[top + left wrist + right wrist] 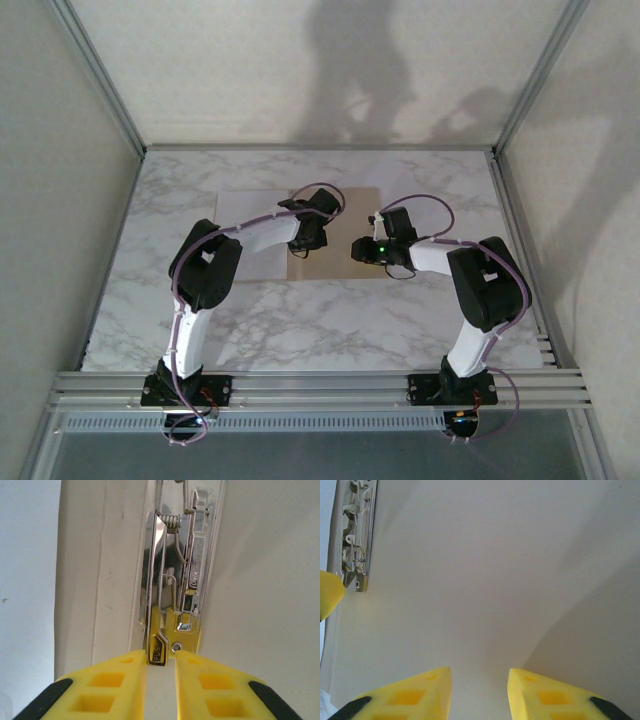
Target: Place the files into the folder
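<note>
At the near edge of the table [300, 320] the two arms are bolted side by side, and both reach forward toward the middle. The left arm [195, 320] bends inward and carries the left gripper [305, 240] over the folder's spine. The right arm [480, 300] folds back toward the left, with the right gripper [365, 248] over the tan panel.

From the left wrist, the yellow fingers [115, 690] stand close together with only a narrow slot between them. The end of the clip's tab [157, 652], stamped PUSH, sits in that slot. It is right against the left finger, with a sliver of space on the other side. I cannot tell whether they pinch it. The clip [175, 580] runs away from the fingertips along the spine, shiny metal with a small spring near its far end.

From the right wrist, the fingers [415, 695] are spread with nothing between them. They hang over the bare tan panel; I cannot tell whether they touch it. The clip lies at that view's upper left, with a yellow fingertip of the left gripper just beside it.

Farther out, the folder [345, 215] lies open and flat near the table's middle. The files [245, 205] lie flat just left of the spine, partly under the left arm. Whether a flap lies beneath them I cannot tell.
</note>
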